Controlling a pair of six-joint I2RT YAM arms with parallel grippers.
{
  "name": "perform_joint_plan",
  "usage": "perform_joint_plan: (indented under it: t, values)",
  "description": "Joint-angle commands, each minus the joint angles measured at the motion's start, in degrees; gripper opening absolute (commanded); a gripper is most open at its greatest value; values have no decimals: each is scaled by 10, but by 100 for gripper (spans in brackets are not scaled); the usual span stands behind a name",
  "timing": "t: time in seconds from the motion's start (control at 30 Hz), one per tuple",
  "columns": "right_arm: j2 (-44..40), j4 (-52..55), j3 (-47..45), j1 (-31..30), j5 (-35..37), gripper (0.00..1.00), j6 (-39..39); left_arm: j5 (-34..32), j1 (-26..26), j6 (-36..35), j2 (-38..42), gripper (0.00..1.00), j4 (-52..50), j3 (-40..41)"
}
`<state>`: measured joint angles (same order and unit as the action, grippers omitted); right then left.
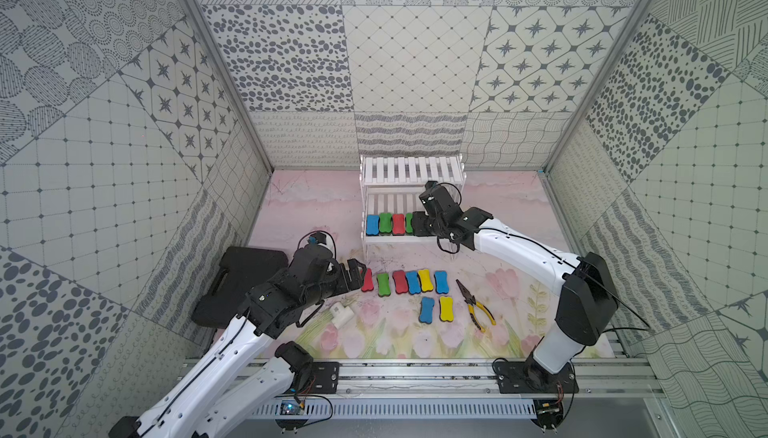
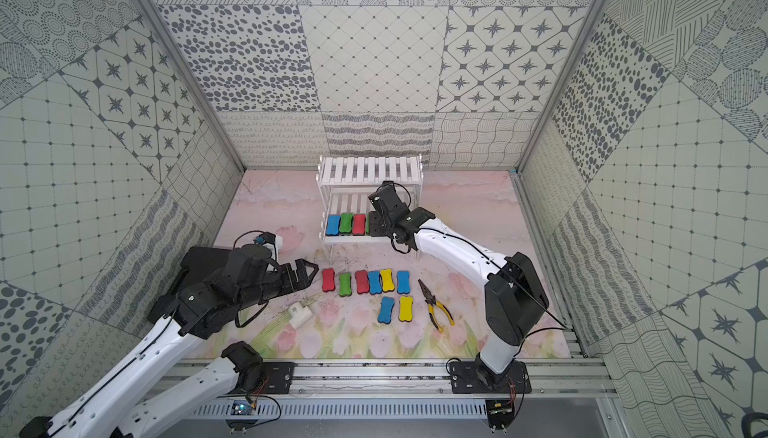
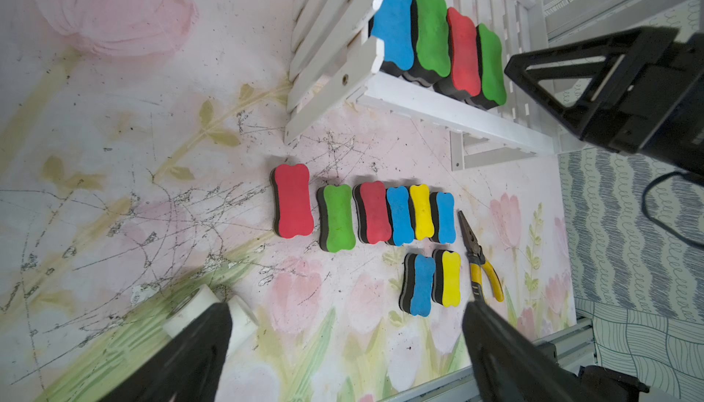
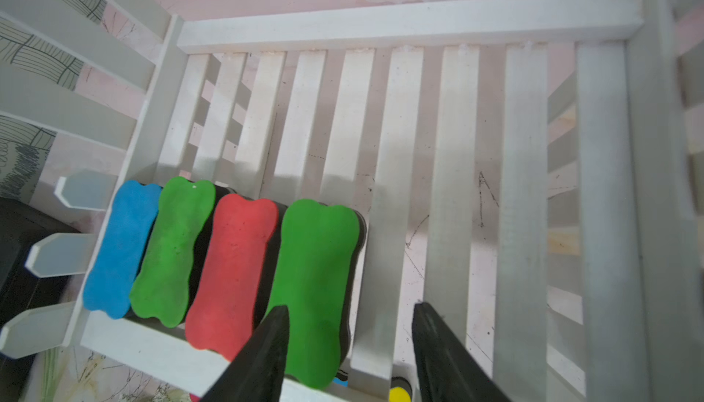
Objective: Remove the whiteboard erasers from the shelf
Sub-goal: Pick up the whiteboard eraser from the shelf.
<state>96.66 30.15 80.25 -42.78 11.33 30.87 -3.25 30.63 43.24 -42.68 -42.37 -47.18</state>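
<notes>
The white shelf (image 1: 411, 168) stands at the back of the mat. On its lower tier four whiteboard erasers lie side by side: blue (image 4: 122, 247), green (image 4: 175, 247), red (image 4: 232, 270) and a second green (image 4: 316, 266). My right gripper (image 4: 349, 308) hovers over that tier, open and holding nothing. One finger is above the second green eraser, the other above bare slats. Several more erasers lie on the mat in front of the shelf, led by a red one (image 3: 293, 200). My left gripper (image 3: 346, 306) is wide open and empty, just left of that red eraser (image 1: 367, 280).
Yellow-handled pliers (image 1: 476, 305) lie right of the mat's erasers. A small white block (image 1: 341, 314) sits below my left gripper. A black case (image 1: 241, 278) lies at the left wall under the left arm. A metal rail (image 1: 415, 371) runs along the front edge.
</notes>
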Motion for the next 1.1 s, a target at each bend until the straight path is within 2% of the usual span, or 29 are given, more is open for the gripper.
perform_joint_plan:
  t: [0.0, 0.63, 1.07]
  values:
    - [3, -15, 24, -7, -3, 58, -8, 2, -3, -13, -1, 99, 1, -9]
    - [53, -5, 51, -9, -6, 56, -2, -5, -4, -21, -7, 100, 1, -11]
    - [81, 28, 63, -12, 1, 48, 0, -5, -4, -16, -6, 100, 0, -11]
